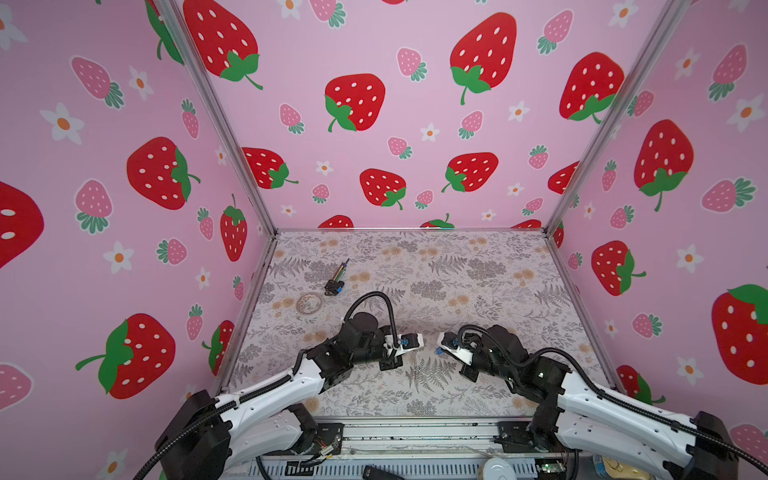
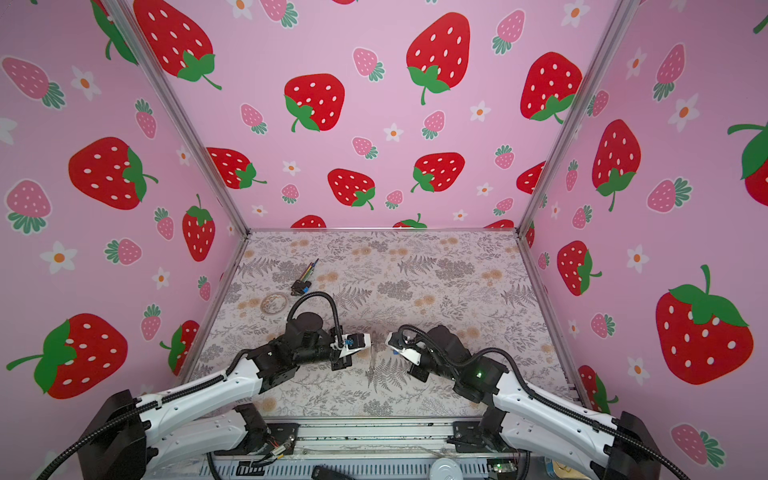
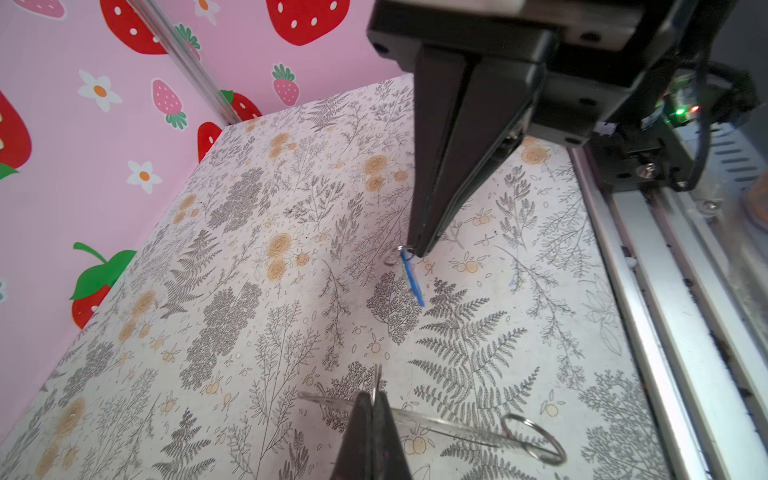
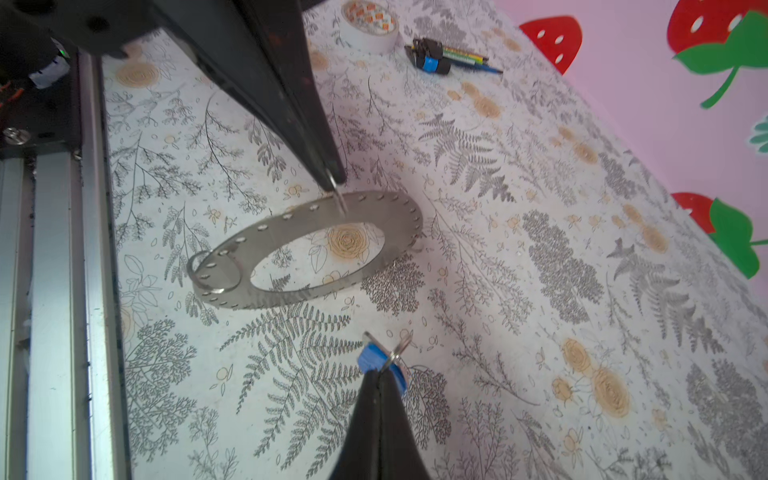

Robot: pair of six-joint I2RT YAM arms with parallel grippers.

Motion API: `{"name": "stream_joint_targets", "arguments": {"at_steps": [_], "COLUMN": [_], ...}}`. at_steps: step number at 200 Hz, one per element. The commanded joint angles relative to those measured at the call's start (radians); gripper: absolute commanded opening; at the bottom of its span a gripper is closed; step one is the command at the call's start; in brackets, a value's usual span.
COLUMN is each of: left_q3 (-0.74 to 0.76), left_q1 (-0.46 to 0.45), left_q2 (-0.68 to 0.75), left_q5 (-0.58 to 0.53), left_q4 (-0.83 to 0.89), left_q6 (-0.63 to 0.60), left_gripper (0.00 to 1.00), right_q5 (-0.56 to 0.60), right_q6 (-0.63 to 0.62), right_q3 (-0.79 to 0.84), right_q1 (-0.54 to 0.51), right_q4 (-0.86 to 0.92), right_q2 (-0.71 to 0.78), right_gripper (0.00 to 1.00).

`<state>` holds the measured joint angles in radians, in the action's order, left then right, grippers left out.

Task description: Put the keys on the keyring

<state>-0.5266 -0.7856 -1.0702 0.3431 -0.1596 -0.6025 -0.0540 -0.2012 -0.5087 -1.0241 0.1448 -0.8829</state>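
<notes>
The keyring (image 4: 307, 249), a large flat grey ring with small holes round its rim, hangs above the table. It dangles from a small wire loop pinched in my shut left gripper (image 3: 374, 401). In the left wrist view the keyring (image 3: 449, 422) appears edge-on, with a second small split ring (image 3: 536, 436) on its far side. My right gripper (image 4: 380, 374) is shut on the keys (image 4: 370, 357), a blue tag with a small silver ring. The keys (image 3: 411, 278) hang a short way from the keyring without touching it. In both top views the two grippers (image 1: 413, 351) (image 1: 442, 349) face each other near the table's front middle.
A pale tape roll (image 1: 309, 303) and a black-and-blue plug with coloured wires (image 1: 334, 286) lie at the back left of the floral table. Pink strawberry walls close off three sides. An aluminium rail (image 3: 623, 291) runs along the front edge.
</notes>
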Motion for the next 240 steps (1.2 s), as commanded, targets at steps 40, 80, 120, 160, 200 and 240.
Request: {"name": "stream_joint_targets", "arguments": {"at_steps": [40,80,120,160,200,240], "left_q3": [-0.028,-0.015,-0.013,-0.012,-0.012,-0.012], "left_q1": [0.002,0.01,0.01,0.011,0.012,0.011], "left_q2": [0.041,0.06,0.061,0.062,0.059,0.06], "left_q5": [-0.288,-0.344,-0.366,-0.376,-0.378,-0.38], "left_q4": [-0.077,-0.102,-0.106,-0.11,-0.115,-0.114], "left_q6": [-0.011,-0.016,-0.016,-0.018,-0.016,-0.016], "left_gripper": [0.0,0.0,0.0,0.0,0.0,0.0], "right_q5": [0.04,0.059,0.167,0.269,0.445,0.49], "right_q6": [0.268,0.421,0.517,0.554,0.633,0.689], "right_q3": [-0.106,-0.178,-0.233,-0.24,-0.254,-0.222], "right_q1": [-0.005,-0.005,-0.007,-0.007,-0.005,-0.006], "right_q4": [0.063,0.175,0.27,0.299,0.376,0.297], "right_q2": [-0.12,-0.283,-0.404,-0.379,-0.341,-0.382], "right_gripper": [0.0,0.0,0.0,0.0,0.0,0.0]}}
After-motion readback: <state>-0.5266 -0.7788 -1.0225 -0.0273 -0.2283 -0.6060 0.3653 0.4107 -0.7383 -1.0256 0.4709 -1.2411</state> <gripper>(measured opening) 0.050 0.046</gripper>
